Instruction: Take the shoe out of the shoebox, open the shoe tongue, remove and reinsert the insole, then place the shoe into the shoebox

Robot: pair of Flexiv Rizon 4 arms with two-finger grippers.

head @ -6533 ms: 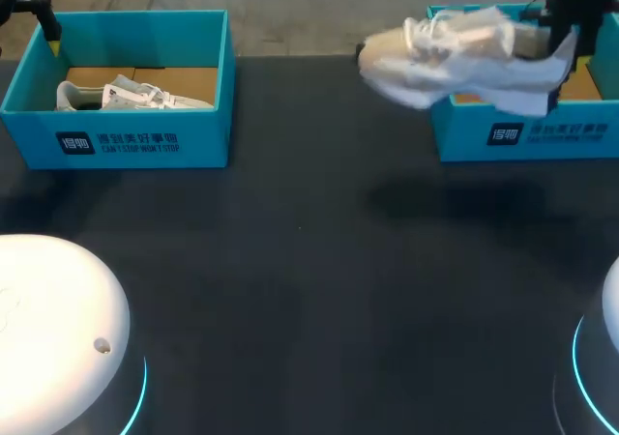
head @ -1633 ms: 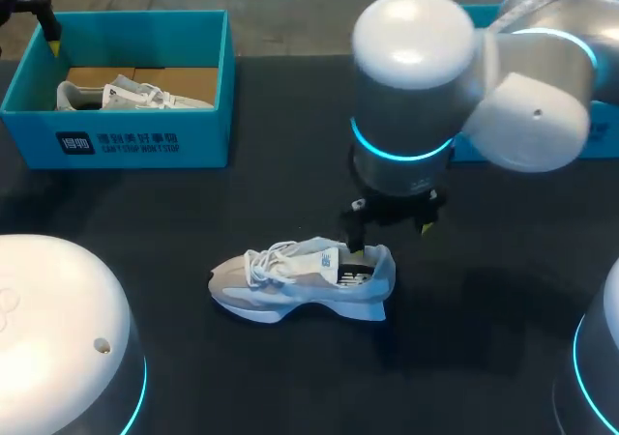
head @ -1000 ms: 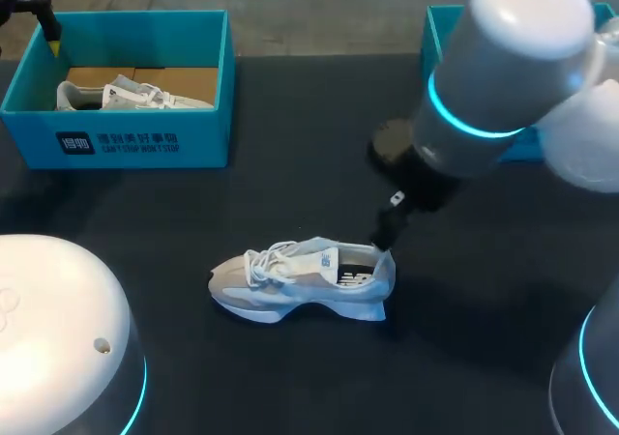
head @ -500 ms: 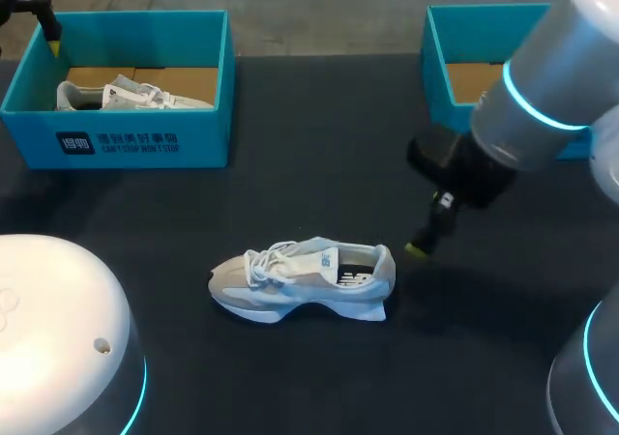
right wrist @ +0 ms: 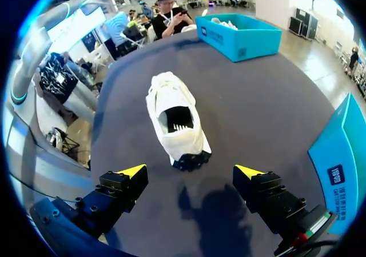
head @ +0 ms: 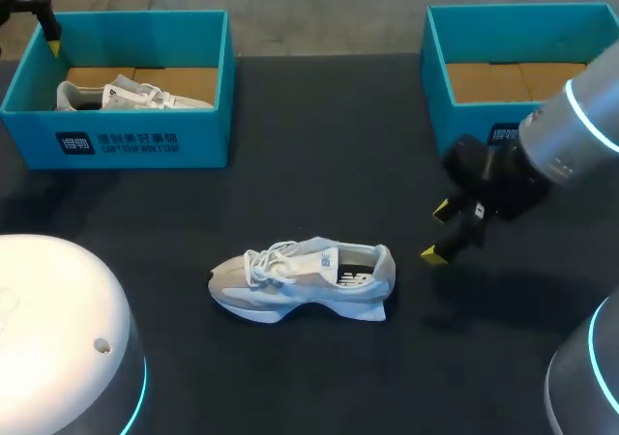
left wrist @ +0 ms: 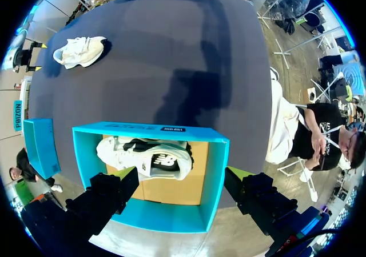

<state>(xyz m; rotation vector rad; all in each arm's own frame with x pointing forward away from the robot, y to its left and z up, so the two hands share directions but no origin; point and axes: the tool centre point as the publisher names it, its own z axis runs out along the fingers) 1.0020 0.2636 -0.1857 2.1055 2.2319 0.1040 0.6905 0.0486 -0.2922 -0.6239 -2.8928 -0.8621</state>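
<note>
Shoe [head: 302, 280] is seen upright on its sole on the table [head: 319, 145], heel toward the right jaws, which are held open and empty near it. Farther back, the right shoebox [head: 432, 68] is set. The left jaws are spread open above the left shoebox [left wrist: 214, 171], where a second shoe [left wrist: 146, 157] lies.

The shoe [head: 305, 280], which had hung in the right gripper [head: 437, 230] above the front wall of the right shoebox [head: 435, 87], was set down on its sole on the table [head: 319, 164], well in front of that shoebox and past its left corner. The gripper then released the heel, its fingers [head: 433, 252] spread apart, and drew back toward the shoebox. It stopped near the front left corner, clear of the shoe. The right arm [head: 571, 135] withdrew with it.
</note>
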